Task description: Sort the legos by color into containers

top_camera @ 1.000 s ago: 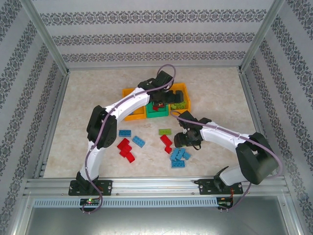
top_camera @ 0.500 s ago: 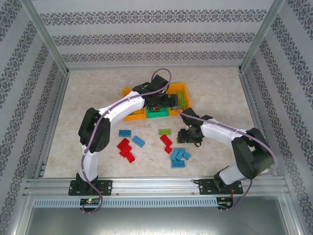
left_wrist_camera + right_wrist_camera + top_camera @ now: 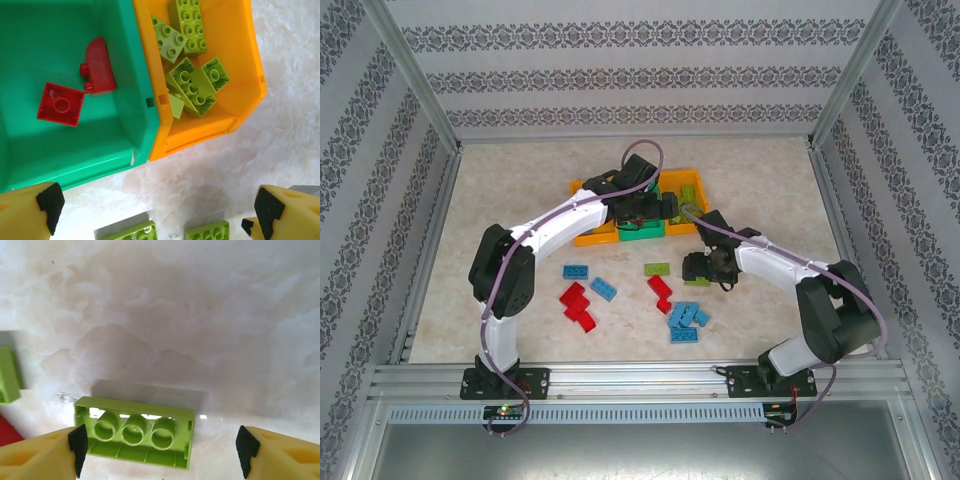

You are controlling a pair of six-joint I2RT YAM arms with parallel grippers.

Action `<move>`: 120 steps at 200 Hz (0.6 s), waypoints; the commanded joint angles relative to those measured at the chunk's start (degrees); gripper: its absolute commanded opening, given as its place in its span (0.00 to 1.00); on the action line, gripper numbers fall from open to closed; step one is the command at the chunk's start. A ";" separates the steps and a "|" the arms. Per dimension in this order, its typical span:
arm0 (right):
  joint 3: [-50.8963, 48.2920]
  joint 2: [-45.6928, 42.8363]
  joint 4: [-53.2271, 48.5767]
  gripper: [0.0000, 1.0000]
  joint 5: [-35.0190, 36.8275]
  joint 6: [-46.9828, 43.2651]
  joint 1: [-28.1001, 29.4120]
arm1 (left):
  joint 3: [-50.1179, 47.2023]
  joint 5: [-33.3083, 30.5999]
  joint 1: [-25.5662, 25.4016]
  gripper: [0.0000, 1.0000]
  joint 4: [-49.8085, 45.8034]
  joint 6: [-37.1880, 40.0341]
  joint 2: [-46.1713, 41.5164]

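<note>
A row of three joined open-top plastic bins [image 3: 592, 238], orange at each end and green in the middle, sits toward the far side of the pale marbled table [image 3: 500, 200]. The left gripper [image 3: 655, 208] hangs over the row, about where the green bin [image 3: 75, 160] meets the orange end bin [image 3: 240, 75]. Its yellow fingers [image 3: 30, 212] are spread wide with nothing between them.

In the green bin lie a red rounded plastic piece [image 3: 99, 65] and a red square plastic piece [image 3: 61, 103], almost touching at a corner. The orange end bin holds a heap of light green studded bricks [image 3: 192, 85].

The right gripper [image 3: 698, 268] is low over the table just on the near side of the row, in front of that orange end. Its jaws stand released. A light green rectangular brick [image 3: 132, 432] lies hollow side up on the table between them. One pad [image 3: 77, 445] is at the brick's end and the other is well clear of it.

Farther from the row, toward the arm bases, loose bricks are scattered:
- a small blue brick [image 3: 576, 271]
- a second blue brick [image 3: 603, 289]
- a red cluster [image 3: 577, 305]
- another light green brick [image 3: 657, 268]
- a red pair [image 3: 660, 290]
- a blue cluster [image 3: 685, 320]
</note>
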 commanded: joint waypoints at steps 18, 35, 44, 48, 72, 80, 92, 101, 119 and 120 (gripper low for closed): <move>0.35 -1.33 -1.78 0.86 0.89 6.32 2.32 | -2.94 -1.66 1.13 1.00 1.78 0.18 -3.52; 0.94 0.12 -1.70 0.87 1.04 7.82 3.02 | -3.85 -1.55 1.47 1.00 1.89 0.43 -4.02; 1.36 0.81 -1.63 0.88 1.12 8.28 3.45 | -4.44 -1.31 1.74 0.99 1.93 0.56 -4.30; 1.57 1.14 -1.69 0.88 1.29 8.46 3.59 | -4.63 -1.28 1.79 1.00 1.93 0.54 -4.48; 2.04 3.37 -2.19 0.89 2.45 9.14 4.45 | -6.60 -1.17 2.36 1.00 2.75 0.67 -5.67; 1.91 3.86 -2.12 0.89 2.79 9.44 4.53 | -7.23 -1.13 2.52 0.99 3.06 0.82 -6.19; 1.72 4.40 -1.58 0.89 2.93 9.72 4.62 | -7.89 -1.25 2.71 1.00 3.35 1.09 -6.77; 1.84 5.12 -1.26 0.89 2.94 9.83 4.63 | -8.21 -1.41 2.80 1.00 3.37 1.29 -7.19; 2.81 6.57 -1.33 0.88 3.16 9.58 4.95 | -8.74 -1.70 2.98 0.99 3.40 1.55 -7.78; 2.91 6.66 -1.38 0.88 3.21 9.53 4.97 | -8.83 -1.69 2.98 0.99 3.39 1.53 -7.81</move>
